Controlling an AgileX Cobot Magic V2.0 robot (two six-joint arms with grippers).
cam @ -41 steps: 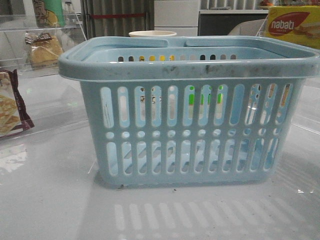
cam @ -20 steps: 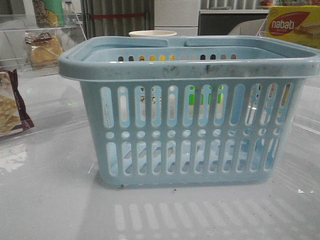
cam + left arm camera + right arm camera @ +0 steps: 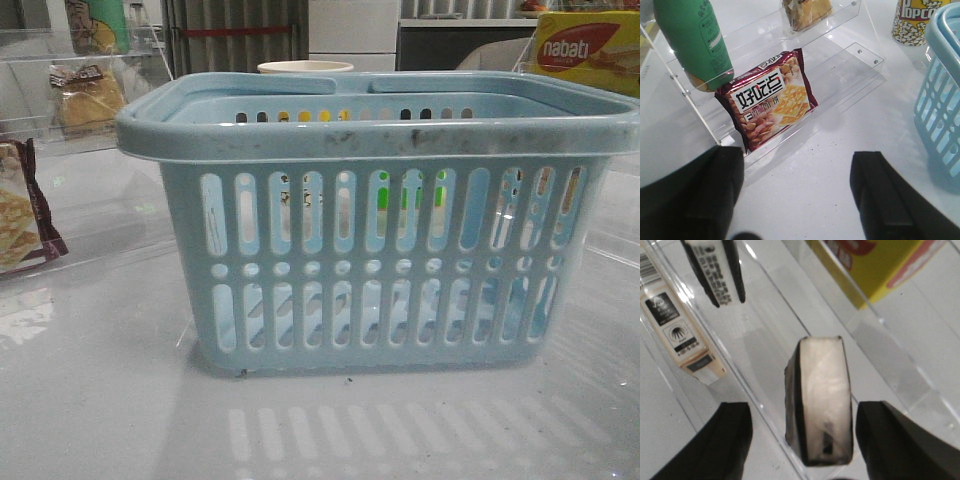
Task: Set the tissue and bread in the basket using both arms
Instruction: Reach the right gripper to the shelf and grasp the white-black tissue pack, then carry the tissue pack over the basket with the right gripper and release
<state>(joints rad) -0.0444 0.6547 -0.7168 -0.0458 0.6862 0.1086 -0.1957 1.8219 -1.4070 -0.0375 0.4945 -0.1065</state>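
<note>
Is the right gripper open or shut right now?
Open. In the right wrist view the right gripper has its fingers spread wide on either side of the tissue, not visibly touching it.

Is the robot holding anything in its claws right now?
No. Both the left claw and right claw are open; the small whitish tissue pack sits between the right claw's fingers, ungripped.

Bright, even overhead light glares off the glossy white tabletop (image 3: pixel 100 400), which mirrors the slotted light-blue plastic basket (image 3: pixel 375 250), while the right wrist view is soft, its dark right hand (image 3: pixel 802 450) blurred.
</note>
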